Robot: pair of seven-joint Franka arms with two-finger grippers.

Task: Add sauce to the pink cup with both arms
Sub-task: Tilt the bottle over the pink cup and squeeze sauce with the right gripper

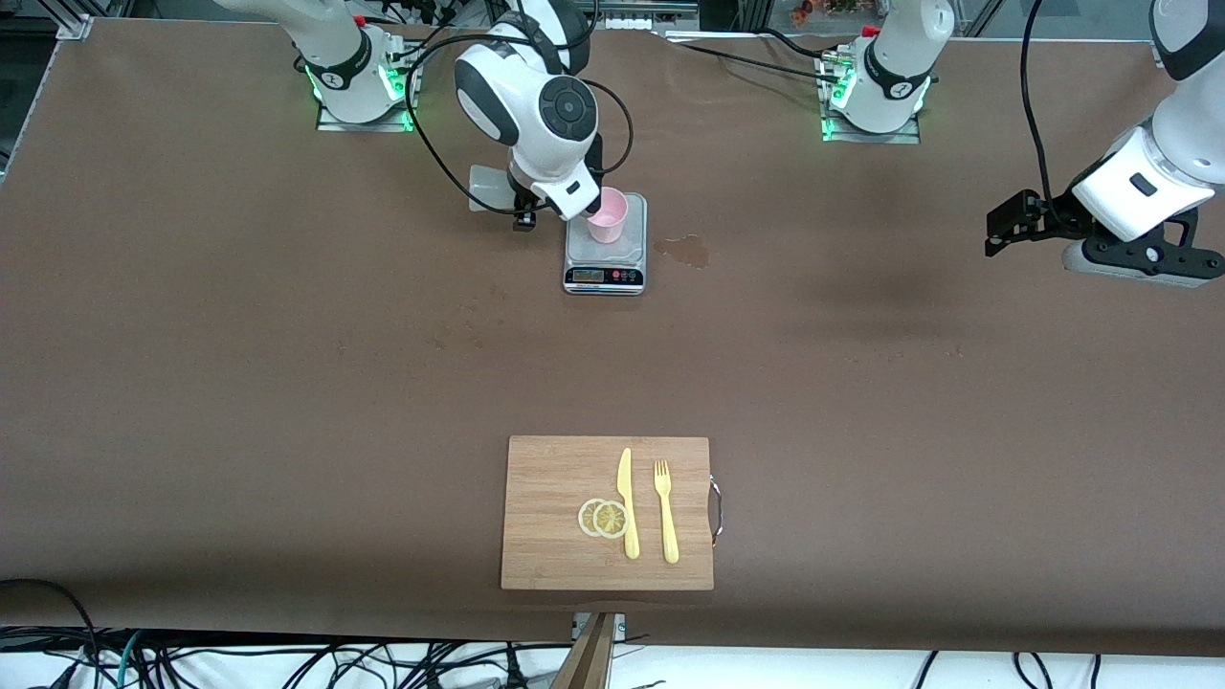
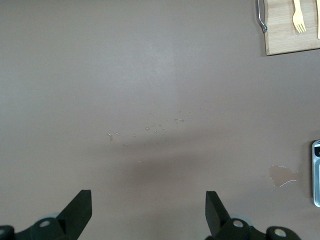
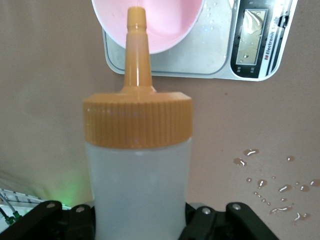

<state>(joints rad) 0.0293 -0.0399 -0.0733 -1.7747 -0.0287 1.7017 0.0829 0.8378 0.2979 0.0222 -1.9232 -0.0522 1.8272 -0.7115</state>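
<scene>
The sauce bottle (image 3: 136, 165) hangs tilted over the scale (image 1: 605, 258), its orange nozzle (image 3: 136, 50) aimed at the rim of the pink cup (image 1: 608, 214) standing on that scale. I'd worry the tip sits too near the rim: a squeeze could run sauce down the outside onto the scale, or nudge the light cup over. The right tool (image 3: 140, 220) is clamped tight on the bottle's body. The left tool (image 2: 147, 210) waits well away from the scale, spread wide, holding nothing.
</scene>
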